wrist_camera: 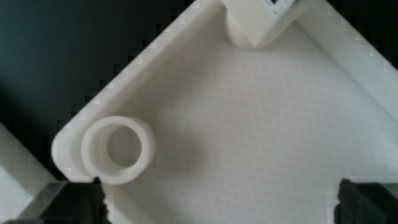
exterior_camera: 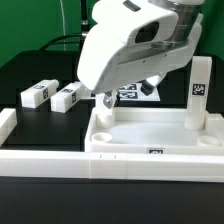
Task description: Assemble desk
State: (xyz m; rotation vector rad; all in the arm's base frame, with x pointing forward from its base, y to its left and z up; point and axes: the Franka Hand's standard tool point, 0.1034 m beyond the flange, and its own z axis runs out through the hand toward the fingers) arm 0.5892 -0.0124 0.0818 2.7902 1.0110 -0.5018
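The exterior view sits off my arm (exterior_camera: 130, 45), a little above the table (exterior_camera: 30, 70), and looks down across it from close by. My arm's white casing fills the upper middle of that frame and hides what lies behind it. The desk top (exterior_camera: 150, 130) spreads over the lower right, running out at the right edge. The wrist view rides on me and looks along my hand (wrist_camera: 210, 205) onto the same desk top from very near. One corner with its round socket (wrist_camera: 118, 148) fills the slightly blurred frame, my dark fingertips (wrist_camera: 54, 200) at its edge. Both views share the desk top.
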